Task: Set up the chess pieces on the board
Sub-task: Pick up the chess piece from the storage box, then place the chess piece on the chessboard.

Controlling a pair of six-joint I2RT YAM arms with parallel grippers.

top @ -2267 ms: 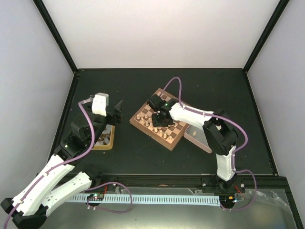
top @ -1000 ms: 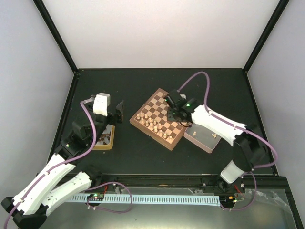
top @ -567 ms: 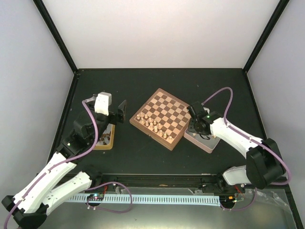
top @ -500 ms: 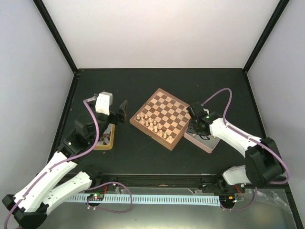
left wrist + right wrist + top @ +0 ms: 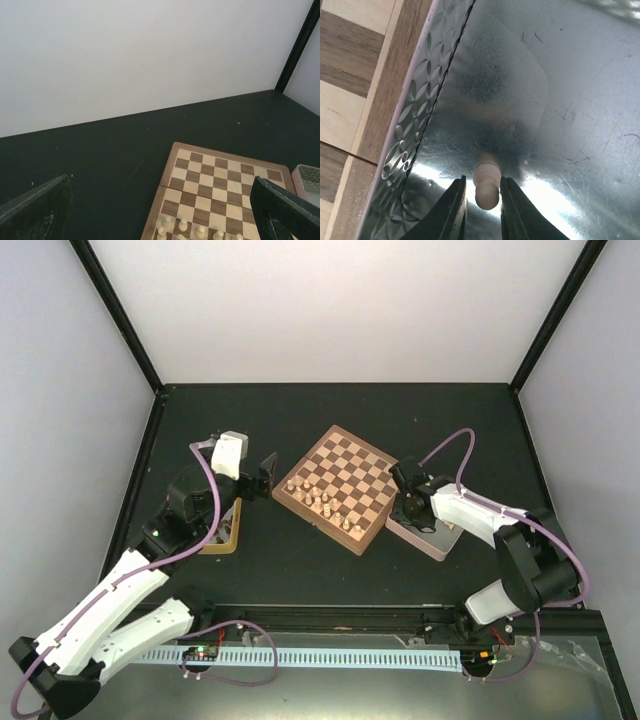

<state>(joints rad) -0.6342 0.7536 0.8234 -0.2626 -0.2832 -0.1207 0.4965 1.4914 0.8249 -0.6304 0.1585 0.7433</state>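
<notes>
The board point(image 5: 352, 464) lies mid-table with several pale chess pieces point(image 5: 316, 500) along its near-left side. In the grey metal tray point(image 5: 438, 542) right of the board, my right gripper point(image 5: 412, 512) is down. In the right wrist view its jaws point(image 5: 482, 184) have closed in on a pale pawn point(image 5: 486, 192) standing on the tray floor point(image 5: 560, 100). My left gripper point(image 5: 258, 472) hangs wide open and empty left of the board. Its wrist view shows the board point(image 5: 220, 185) and the pieces' tops point(image 5: 200, 232) between its spread fingers point(image 5: 35, 206).
A yellow wooden tray point(image 5: 234, 536) holding dark pieces sits under the left arm. The grey tray's patterned wall point(image 5: 415, 125) butts against the board's border point(image 5: 385, 100). Black frame posts and white walls enclose the table.
My right arm swung from the board to the grey tray, and its jaws narrowed around the pawn. My left gripper drifted right toward the board and opened wider.
</notes>
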